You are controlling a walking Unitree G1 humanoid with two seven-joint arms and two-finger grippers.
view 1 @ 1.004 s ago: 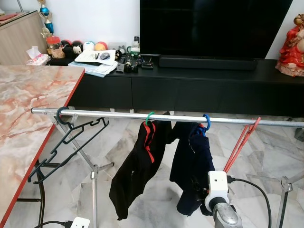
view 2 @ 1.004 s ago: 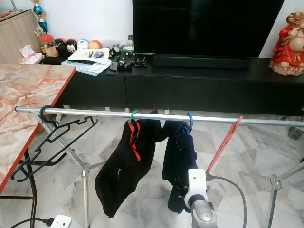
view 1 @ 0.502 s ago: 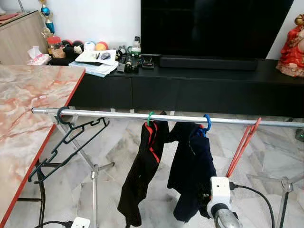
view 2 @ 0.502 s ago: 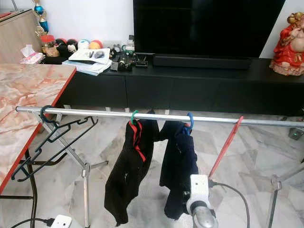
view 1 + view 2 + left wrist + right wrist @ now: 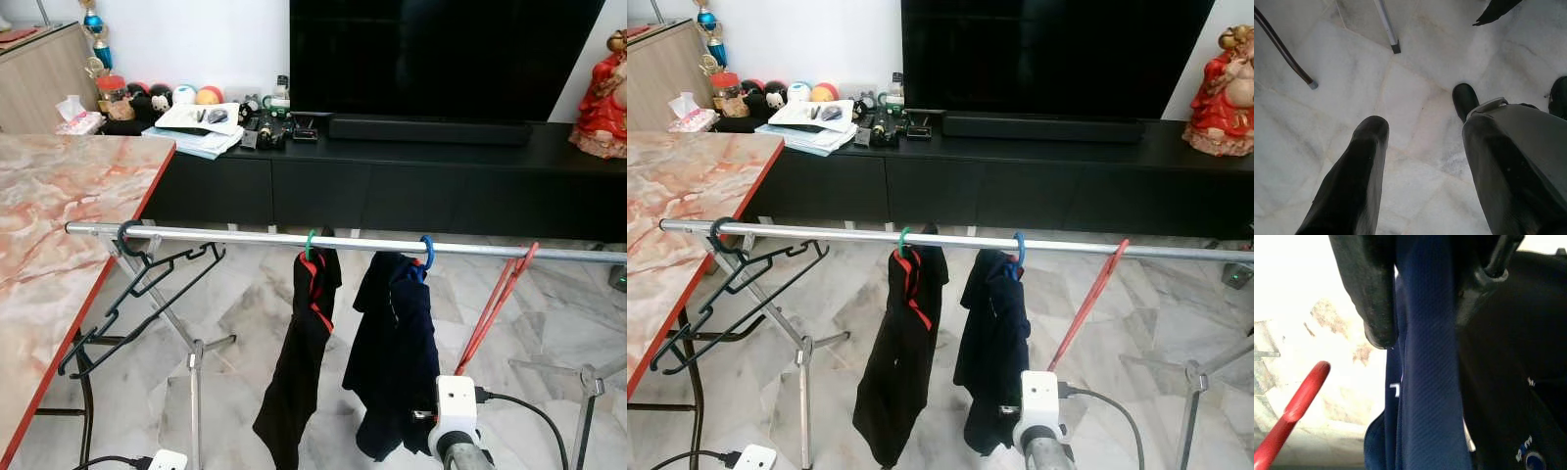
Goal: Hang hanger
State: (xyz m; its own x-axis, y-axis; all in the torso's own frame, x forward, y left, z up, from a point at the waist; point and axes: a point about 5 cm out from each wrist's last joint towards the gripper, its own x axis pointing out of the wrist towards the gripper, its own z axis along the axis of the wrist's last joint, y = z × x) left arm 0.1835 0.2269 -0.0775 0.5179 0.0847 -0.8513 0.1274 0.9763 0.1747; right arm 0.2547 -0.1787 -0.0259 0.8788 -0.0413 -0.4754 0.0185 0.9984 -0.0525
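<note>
Here, the right gripper [image 5: 1420, 298] is open around the navy garment [image 5: 397, 362] hanging from the rail [image 5: 245, 237]; the left gripper [image 5: 1422, 147] hangs open.

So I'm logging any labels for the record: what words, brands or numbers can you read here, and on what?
None can be read in full.
Navy garment: small white print by its hem, partly cut off and blurred, not readable.
Papers on the black TV cabinet: print too small to read.
Jar on the cabinet: label too small to read.
</note>
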